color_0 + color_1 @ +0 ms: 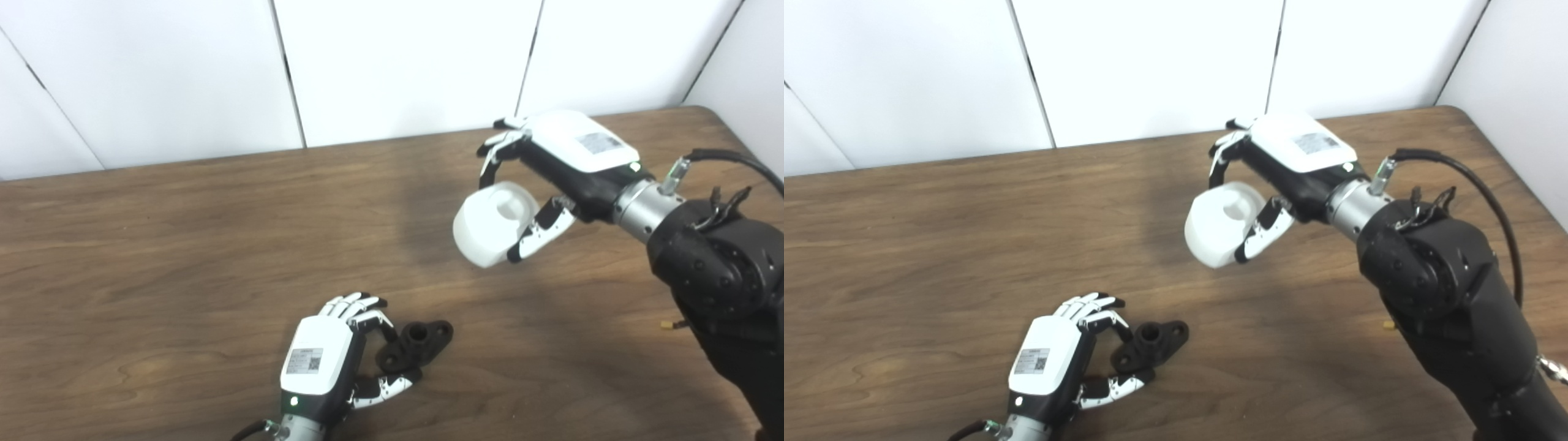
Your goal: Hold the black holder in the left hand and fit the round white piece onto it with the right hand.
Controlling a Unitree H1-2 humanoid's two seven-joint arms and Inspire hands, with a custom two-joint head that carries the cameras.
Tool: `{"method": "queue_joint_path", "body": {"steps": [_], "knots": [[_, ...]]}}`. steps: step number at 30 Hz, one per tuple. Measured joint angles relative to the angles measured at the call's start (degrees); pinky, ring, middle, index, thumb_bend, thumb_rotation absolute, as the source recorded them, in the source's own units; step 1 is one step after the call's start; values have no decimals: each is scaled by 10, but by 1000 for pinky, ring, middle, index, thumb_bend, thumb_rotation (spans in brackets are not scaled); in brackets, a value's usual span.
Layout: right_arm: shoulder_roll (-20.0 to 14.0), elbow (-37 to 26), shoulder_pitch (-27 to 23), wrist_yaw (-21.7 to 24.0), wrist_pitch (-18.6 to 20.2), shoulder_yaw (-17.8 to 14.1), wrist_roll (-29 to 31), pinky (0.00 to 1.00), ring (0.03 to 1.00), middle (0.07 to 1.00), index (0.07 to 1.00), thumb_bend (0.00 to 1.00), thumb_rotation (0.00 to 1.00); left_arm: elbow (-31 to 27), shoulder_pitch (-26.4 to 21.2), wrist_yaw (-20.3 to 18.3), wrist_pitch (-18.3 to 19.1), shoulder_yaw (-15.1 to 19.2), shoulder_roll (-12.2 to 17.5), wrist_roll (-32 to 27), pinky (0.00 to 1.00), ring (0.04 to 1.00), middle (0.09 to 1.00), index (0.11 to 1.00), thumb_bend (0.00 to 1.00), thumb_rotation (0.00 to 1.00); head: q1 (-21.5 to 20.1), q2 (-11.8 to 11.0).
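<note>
The black holder (418, 345) lies flat on the wooden table (153, 257) near the front edge, its round socket facing up. My left hand (334, 355) lies beside it on its left. The fingers (367, 318) curl over the holder's near end and the thumb (386, 387) presses in from below, so the hand grips that end. My right hand (551, 177) hovers above the table at the right, shut on the round white piece (493, 223). The piece is tilted, and its hollow top faces the camera.
White wall panels (398, 67) rise behind the table's back edge. A black cable (729, 156) loops off the right wrist. A small yellow bit (666, 326) hangs on a lead from the right forearm.
</note>
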Motion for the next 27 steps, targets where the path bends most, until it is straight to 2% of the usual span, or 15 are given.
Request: {"method": "queue_joint_path", "body": {"steps": [8,14,20,27], "knots": [[34,-23,0,39,-2,16,-12,946,941,801,484,524,137,0,-3,-4,6,-3,-2,3,839,850,792,489,519,49,0,14],[47,-25,1,57,-13,27,-25,935,940,807,483,524,136,0,-7,-12,12,-5,-5,12,838,854,797,489,519,49,4,25],[72,-25,23,61,-27,43,-37,915,932,802,483,525,135,0,-8,-15,12,-5,-5,14,843,856,799,489,519,49,10,28],[84,-12,36,63,-46,50,-41,911,932,800,482,524,134,-1,-9,-17,13,-5,-6,14,844,856,797,489,518,50,11,38]]}}
